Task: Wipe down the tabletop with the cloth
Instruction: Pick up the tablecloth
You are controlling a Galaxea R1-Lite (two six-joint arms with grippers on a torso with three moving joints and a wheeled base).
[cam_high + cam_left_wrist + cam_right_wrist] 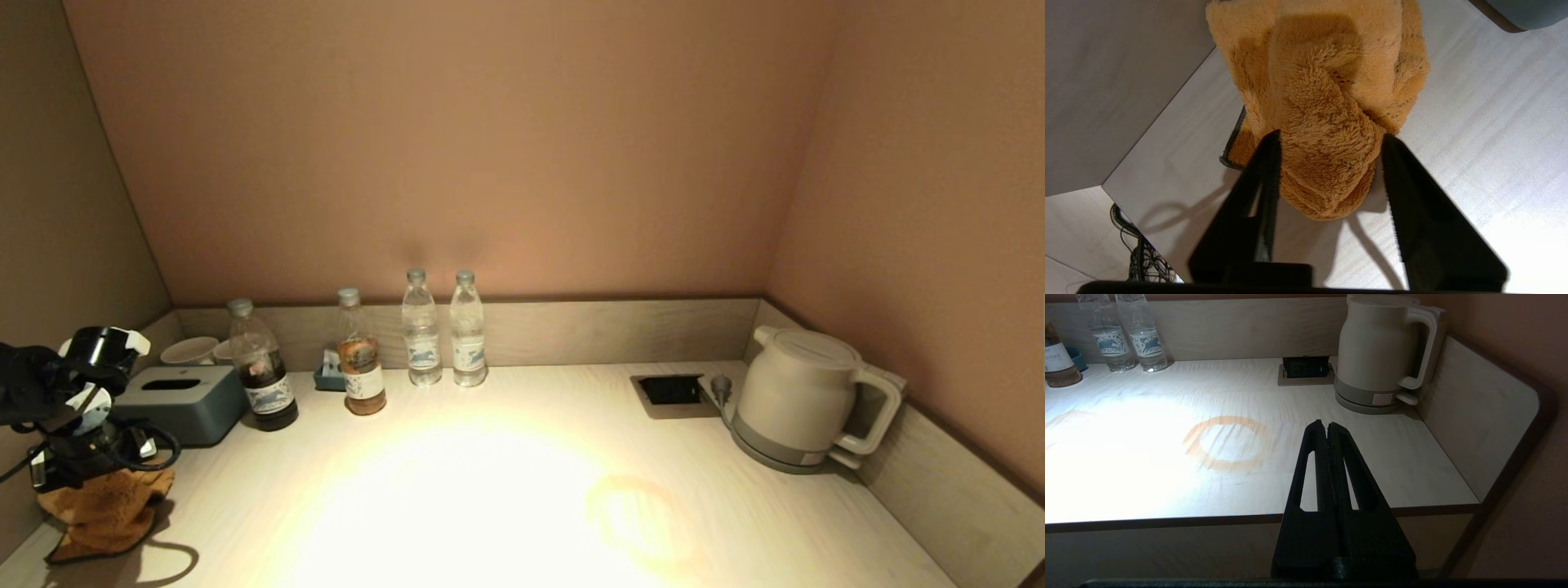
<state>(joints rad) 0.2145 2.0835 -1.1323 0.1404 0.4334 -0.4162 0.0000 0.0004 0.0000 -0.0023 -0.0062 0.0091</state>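
Left gripper is at the near-left corner of the pale wood-grain tabletop, jaws either side of a bunched fold of the fluffy orange microfibre cloth and pressing into the pile. Looks like a grasp on the cloth's raised ridge, probably so the loose rest drapes below as the wiping pad. The cloth's lower edge rests on the tabletop next to the left side wall.

Right gripper is parked off the near edge on the right, jaws together, holding nothing. It's clear of the wipe path, so I'd read this as a one-arm job.

Likely target: a faint orange-brown ring stain in the middle-right of the tabletop, well apart from the cloth. The arm will need a long sweep rightward to reach it.

Everything else sits along the far wall, which leaves the centre open:
- 4 plastic bottles: one dark-liquid bottle, one brown-liquid bottle, two clear water bottles
- 1 grey-blue tissue box, far left
- 2 white ceramic cups behind it
- 1 small blue tray
- 1 cream electric kettle, far right
- 1 recessed black socket panel with the kettle's plug beside it

Collision risk: the tissue box and dark bottle stand nearest the cloth.
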